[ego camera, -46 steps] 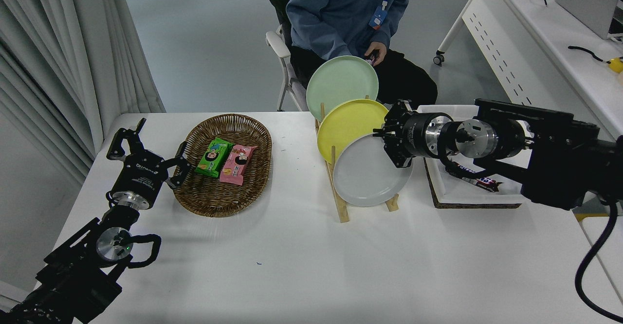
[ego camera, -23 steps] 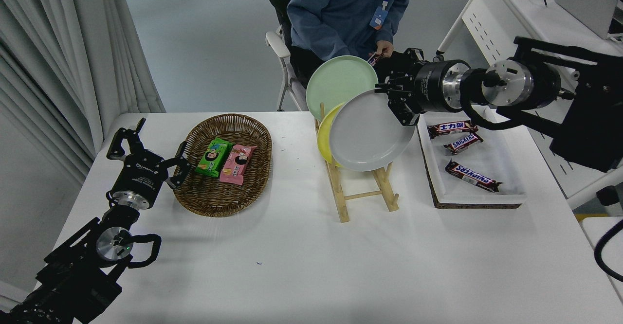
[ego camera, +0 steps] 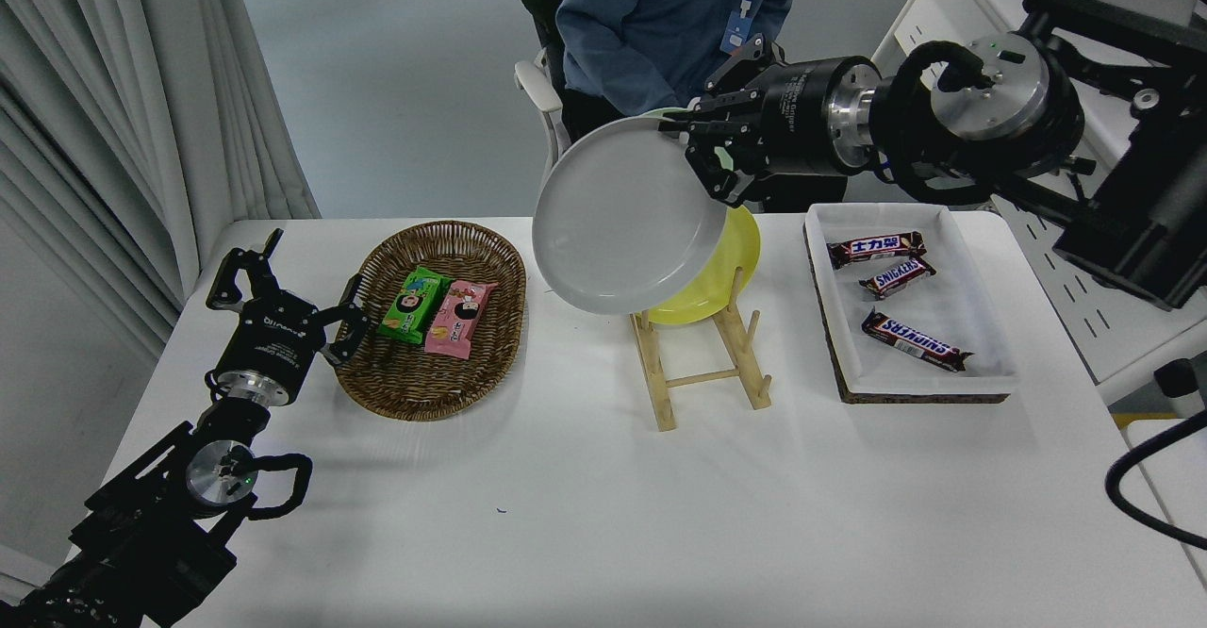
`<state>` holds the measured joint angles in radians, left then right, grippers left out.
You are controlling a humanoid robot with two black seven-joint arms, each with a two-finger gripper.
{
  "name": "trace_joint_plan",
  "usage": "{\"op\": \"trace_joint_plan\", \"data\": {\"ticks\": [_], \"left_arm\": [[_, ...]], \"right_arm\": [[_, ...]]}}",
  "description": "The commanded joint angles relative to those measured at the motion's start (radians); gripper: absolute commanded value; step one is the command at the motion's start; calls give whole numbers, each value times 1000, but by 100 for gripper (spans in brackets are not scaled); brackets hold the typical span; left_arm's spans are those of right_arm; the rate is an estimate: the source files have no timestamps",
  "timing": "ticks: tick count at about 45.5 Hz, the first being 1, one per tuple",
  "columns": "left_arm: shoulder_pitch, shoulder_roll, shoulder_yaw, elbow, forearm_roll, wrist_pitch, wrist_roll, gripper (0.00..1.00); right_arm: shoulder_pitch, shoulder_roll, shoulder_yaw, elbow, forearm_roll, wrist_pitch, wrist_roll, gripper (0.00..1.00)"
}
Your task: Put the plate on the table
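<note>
While clamped on the grey plate (ego camera: 618,218) at its 2 o'clock rim, right tool (ego camera: 702,152) holding it tilted above the counter (ego camera: 603,515); left tool (ego camera: 283,293) wide, parked at 8 o'clock

The plate (ego camera: 618,218) is a plain light grey round one with a shallow raised rim, and right now it's up in the air, tilted steeply so its face looks toward the camera, over the far edge of the tabletop (ego camera: 603,515) about midway along it. It's not touching the surface at all. The tabletop itself is big, white, smooth and rectangular, with rounded corners.
</note>
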<state>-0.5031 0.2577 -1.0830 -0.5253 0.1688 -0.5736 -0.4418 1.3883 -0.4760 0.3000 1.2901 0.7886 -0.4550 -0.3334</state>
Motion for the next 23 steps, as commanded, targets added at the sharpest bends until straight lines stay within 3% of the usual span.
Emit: {"op": "trace_joint_plan", "data": {"ticks": [1,15,23], "left_arm": [[0,0,0,1,0,0,0,100],[0,0,0,-1,0,0,0,100],[0,0,0,1,0,0,0,100]], "right_arm": [[-146,71,122,17,40,-111,1,0],[-221,151,110,6,107,-330,2,0],[-261,212,108,-26,207,-330,2,0]]}}
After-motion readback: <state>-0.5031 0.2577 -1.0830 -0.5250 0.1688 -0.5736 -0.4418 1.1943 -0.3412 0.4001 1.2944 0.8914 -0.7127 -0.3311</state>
